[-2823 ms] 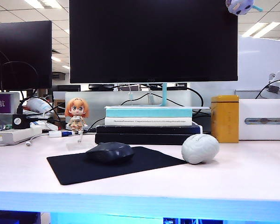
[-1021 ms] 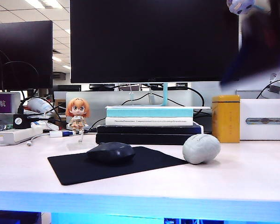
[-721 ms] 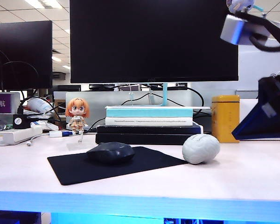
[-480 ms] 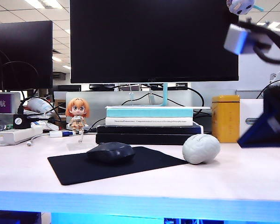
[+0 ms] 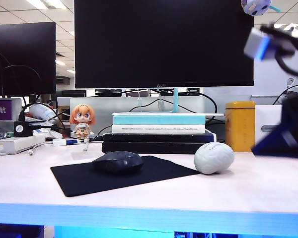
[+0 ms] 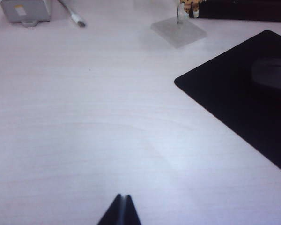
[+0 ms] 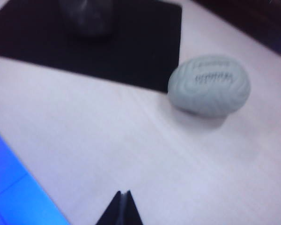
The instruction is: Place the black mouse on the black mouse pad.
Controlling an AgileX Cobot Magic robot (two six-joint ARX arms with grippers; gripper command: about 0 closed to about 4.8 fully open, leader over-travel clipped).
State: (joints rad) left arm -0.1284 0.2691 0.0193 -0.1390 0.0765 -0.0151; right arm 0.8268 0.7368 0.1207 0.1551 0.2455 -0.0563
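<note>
Mouse [image 5: 117, 161] on pad [image 5: 154, 171]; left hand [image 6: 121, 210], right hand [image 7: 121, 208] shut.

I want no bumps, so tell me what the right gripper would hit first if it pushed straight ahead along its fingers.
Probably the bare table, then the grey brain-shaped ball. The right gripper is shut and points between the ball and the black mouse pad; depth is unclear.

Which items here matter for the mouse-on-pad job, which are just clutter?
Job:
- black mouse, already lying on the pad
- black mouse pad
- right gripper, shut, above bare table near the brain ball
- left gripper, shut, over bare table beside the pad

Clutter:
- grey brain-shaped ball
- stacked books
- figurine
- yellow tin
- monitor
</note>
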